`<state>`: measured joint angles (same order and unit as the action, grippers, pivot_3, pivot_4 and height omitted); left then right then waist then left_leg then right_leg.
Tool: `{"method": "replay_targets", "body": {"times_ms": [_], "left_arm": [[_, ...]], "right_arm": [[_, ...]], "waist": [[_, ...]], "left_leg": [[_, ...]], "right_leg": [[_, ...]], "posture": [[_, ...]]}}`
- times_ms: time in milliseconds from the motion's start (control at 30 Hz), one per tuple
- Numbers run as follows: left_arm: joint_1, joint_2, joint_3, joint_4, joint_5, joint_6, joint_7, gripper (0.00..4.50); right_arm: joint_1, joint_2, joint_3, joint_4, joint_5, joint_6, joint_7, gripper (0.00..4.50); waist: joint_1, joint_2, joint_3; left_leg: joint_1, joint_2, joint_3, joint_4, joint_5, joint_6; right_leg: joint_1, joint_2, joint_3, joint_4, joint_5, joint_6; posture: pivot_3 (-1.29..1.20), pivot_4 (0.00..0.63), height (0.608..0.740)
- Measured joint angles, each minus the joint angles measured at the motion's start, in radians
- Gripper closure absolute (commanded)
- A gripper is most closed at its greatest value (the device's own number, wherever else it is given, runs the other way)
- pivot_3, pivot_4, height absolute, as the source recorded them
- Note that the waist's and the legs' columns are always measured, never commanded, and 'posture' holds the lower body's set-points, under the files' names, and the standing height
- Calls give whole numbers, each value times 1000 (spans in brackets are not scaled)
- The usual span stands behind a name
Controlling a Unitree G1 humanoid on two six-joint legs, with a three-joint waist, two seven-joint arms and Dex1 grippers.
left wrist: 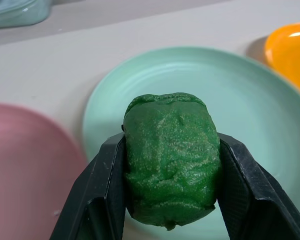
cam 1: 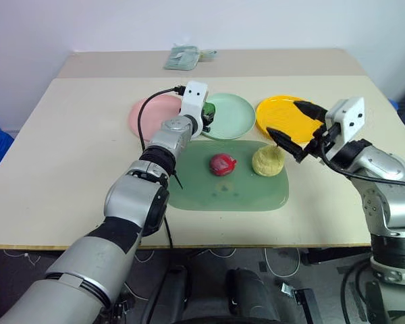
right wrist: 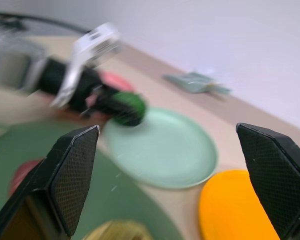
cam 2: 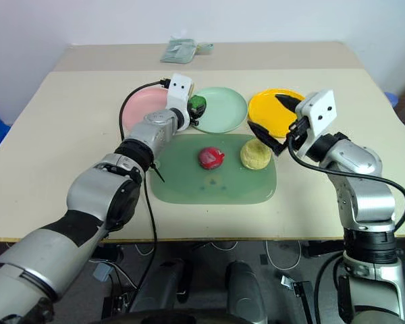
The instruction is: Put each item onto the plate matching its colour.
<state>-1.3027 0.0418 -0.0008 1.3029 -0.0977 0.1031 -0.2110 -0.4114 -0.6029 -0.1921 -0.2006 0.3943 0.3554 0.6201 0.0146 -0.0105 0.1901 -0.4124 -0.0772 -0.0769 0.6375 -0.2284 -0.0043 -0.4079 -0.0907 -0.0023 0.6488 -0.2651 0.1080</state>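
**Green item held at the near rim of the green plate**

Currently I find the table carrying three plates in a row toward its far edge: pink plate, mint green plate, yellow plate. A green mat lies nearer the front edge, with the red item and the pale yellow item resting on it.

My left gripper is pinching the bumpy green item by its flanks, its long axis running along the fingers. It hangs over the green plate's near rim on the pink side; the plate's centre lies just ahead and slightly toward the yellow plate.

My right gripper stands spread wide and empty above the mat's far right corner, nearest the yellow item.
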Motion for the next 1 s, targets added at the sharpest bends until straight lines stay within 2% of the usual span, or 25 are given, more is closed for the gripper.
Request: {"method": "replay_targets", "body": {"times_ms": [267, 300, 367, 433, 467, 600, 700, 767, 833, 967, 1000], "left_arm": [[-1, -16, 35, 20, 28, -13, -1, 2256], [-1, -21, 40, 22, 28, -13, -5, 1795], [-1, -27, 53, 23, 29, -13, -10, 1346], [-1, -27, 58, 23, 32, -14, -15, 394], [-1, -28, 60, 23, 34, -14, -15, 126], [-2, -30, 74, 22, 37, -28, -20, 126], [-1, -28, 84, 6, 32, -46, -92, 126], [19, -17, 85, -83, 12, -46, -195, 126], [83, 3, 81, -256, -24, -12, -315, 126], [380, 102, 43, -790, -159, 202, -534, 126], [446, 132, 32, -875, -182, 258, -568, 126]], "right_arm": [[-5, 36, 0, -34, 5, 70, -94, 0], [-5, 37, 0, -42, 5, 77, -101, 0], [-5, 41, 1, -49, 6, 86, -109, 0], [-5, 44, 3, -58, 5, 93, -118, 0], [-5, 44, 3, -62, 5, 94, -120, 0], [-5, 44, 3, -69, 6, 94, -121, 0], [10, 44, 3, -69, 6, 86, -112, 0], [24, 44, 2, -69, 5, 79, -106, 0], [32, 45, 1, -69, 6, 76, -104, 0], [61, 47, -4, -79, 14, 76, -106, 0], [71, 46, -12, -80, 14, 79, -107, 0]], "waist": [[-2, 0, 0], [-2, 0, 0], [-2, 0, 0], [-2, 0, 0], [-2, 0, 0], [-2, 0, 0], [-2, 0, 0], [-3, 0, 0], [-7, 2, -1], [-35, 4, -2], [-35, 4, -2]], "left_leg": [[-3, 0, 0, 5, -2, 4], [-3, 0, 0, 6, -2, 4], [-4, 0, -1, 7, -3, 4], [-4, 0, -1, 7, -3, 5], [-4, 0, -1, 7, -3, 5], [-5, 0, -1, 8, -3, 5], [-5, 0, -1, 8, -3, 5], [-6, 0, -1, 8, -3, 5], [-6, 0, -1, 8, -3, 5], [-5, 2, 0, 6, -1, 2], [-5, 2, -1, 6, 0, -1]], "right_leg": [[0, 1, 0, 1, 1, 1], [0, 1, 0, 1, 1, 1], [-1, 1, 0, 1, 1, 2], [-1, 1, 0, 1, 1, 2], [-1, 1, 0, 1, 1, 2], [-1, 1, 0, 1, 1, 2], [-1, 1, 0, 1, 1, 2], [-1, 1, 0, 1, 1, 2], [-1, 1, 0, 1, 1, 2], [-3, 2, 4, 1, 1, 2], [-4, 3, 4, 1, 1, 2]], "posture": [[0, 150, 740], [0, 150, 740], [0, 150, 740], [0, 150, 740], [0, 150, 740], [0, 150, 740], [0, 150, 740], [0, 150, 740], [0, 150, 740], [0, 150, 740], [0, 150, 740]]}}
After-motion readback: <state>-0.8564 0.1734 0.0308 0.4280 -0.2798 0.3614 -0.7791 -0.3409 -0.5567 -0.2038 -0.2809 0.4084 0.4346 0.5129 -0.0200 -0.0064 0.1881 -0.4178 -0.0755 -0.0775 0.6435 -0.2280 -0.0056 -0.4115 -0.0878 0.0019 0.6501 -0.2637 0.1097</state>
